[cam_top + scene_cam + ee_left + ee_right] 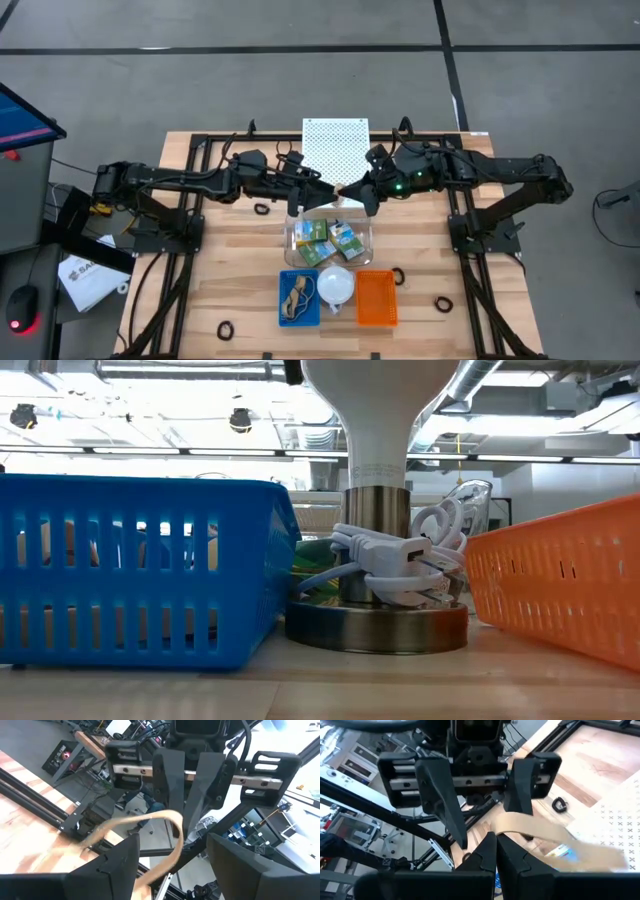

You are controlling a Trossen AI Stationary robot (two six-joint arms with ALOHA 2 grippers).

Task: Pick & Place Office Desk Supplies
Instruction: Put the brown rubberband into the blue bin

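Both grippers meet fingertip to fingertip above the table's middle. My right gripper [352,190] [496,842] is shut on a thin tan rubber band [170,820] [530,827]. My left gripper [326,189] [172,850] faces it, open, with one finger on each side of the band; whether it touches the band, I cannot tell. Just below them stands a clear container [362,228] holding yellow-and-green crayon boxes [320,232]. Black rings [262,208] [399,274] [441,302] lie flat on the wood. The low view shows neither gripper. My right gripper pinches the rubber band between its two fingertips, at one end of the loop [506,827]. The band is lifted clear of the table. It curves away from the fingers as a loose loop [150,870] and passes between the left gripper's open fingers.
On the near side of the clear container stand a blue basket [284,300] [140,570] with rubber bands, a white lamp [335,285] [375,625] with a coiled cord, and an orange basket [376,298] [570,580]. A white perforated board [335,140] lies at the far edge. Another ring [225,328] lies near-left.
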